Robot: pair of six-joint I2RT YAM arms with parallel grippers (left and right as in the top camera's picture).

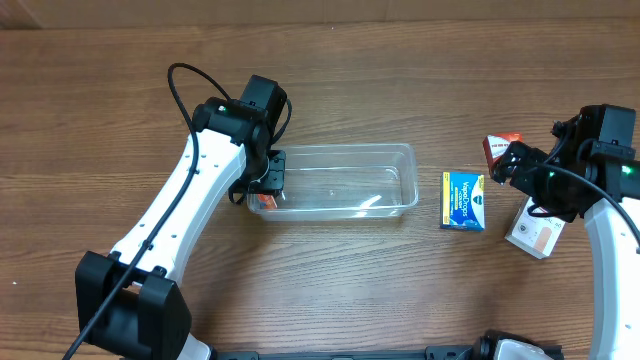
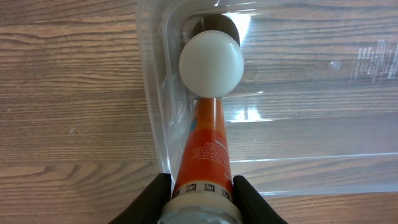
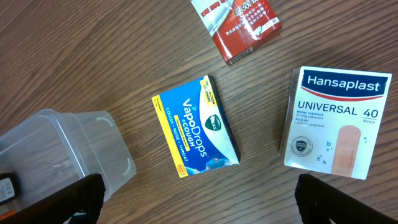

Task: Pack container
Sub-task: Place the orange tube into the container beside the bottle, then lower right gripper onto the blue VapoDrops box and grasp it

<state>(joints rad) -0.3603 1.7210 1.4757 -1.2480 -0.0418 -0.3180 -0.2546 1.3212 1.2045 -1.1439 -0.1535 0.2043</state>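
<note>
Well, the packing looks barely begun. The left gripper (image 2: 202, 196) is clamped on an orange tube (image 2: 205, 149) and holds it cap-up inside the container (image 1: 400, 150). Another bottle's white cap (image 2: 211, 62) sits straight ahead of the jaws, at the end wall nearest that arm. The rest of the clear bin stretches away from those jaws, and I see nothing besides these two in it. So one item is already in, and a second is going in and has not been let go.

The right gripper (image 1: 512, 165) hangs past the container's far end with its jaws wide apart and nothing between them. Three packs lie loose on the table (image 1: 400, 60) around it: a VapoDrops box (image 3: 196, 134) roughly under the gap of the jaws, a Hansaplast box (image 3: 336, 118) nearer one finger, and a red box (image 3: 239, 25) further out ahead. By my reckoning all three are left to pack.

From overhead, the tube is only a sliver of orange (image 1: 263, 201) under the left wrist. The left wrist view shows the grip and the cap plainly, though I cannot tell whether the tube touches the floor of the bin. The right wrist view alone makes the box labels readable and shows those open jaws. It catches just a corner of the container (image 3: 68, 149).
</note>
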